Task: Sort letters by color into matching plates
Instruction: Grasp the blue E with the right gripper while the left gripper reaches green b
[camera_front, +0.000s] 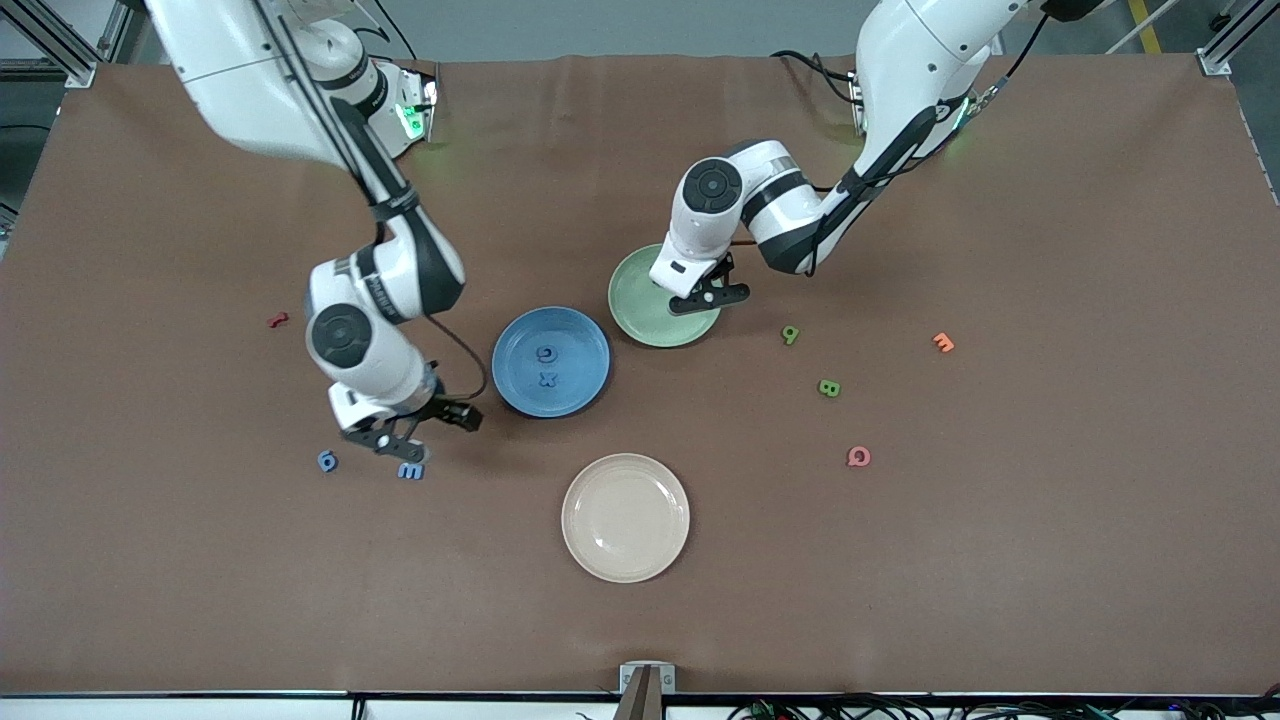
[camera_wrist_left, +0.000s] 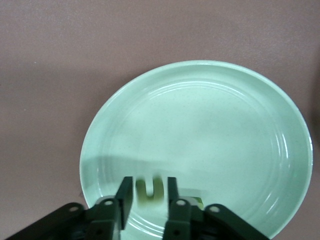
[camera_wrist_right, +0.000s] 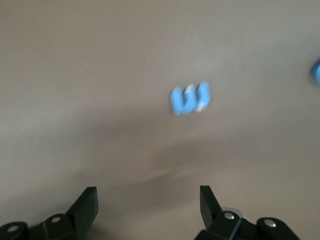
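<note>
My left gripper hangs over the pale green plate. A green U-shaped letter sits between its fingers with a thin gap on each side, so the jaws stand slightly open. Two more green letters lie on the table toward the left arm's end. The blue plate holds two blue letters. My right gripper is open and empty just above a blue letter. Another blue letter lies beside it.
A cream plate sits nearer the front camera than the blue plate. A red piece lies toward the right arm's end. An orange piece and a pink piece lie toward the left arm's end.
</note>
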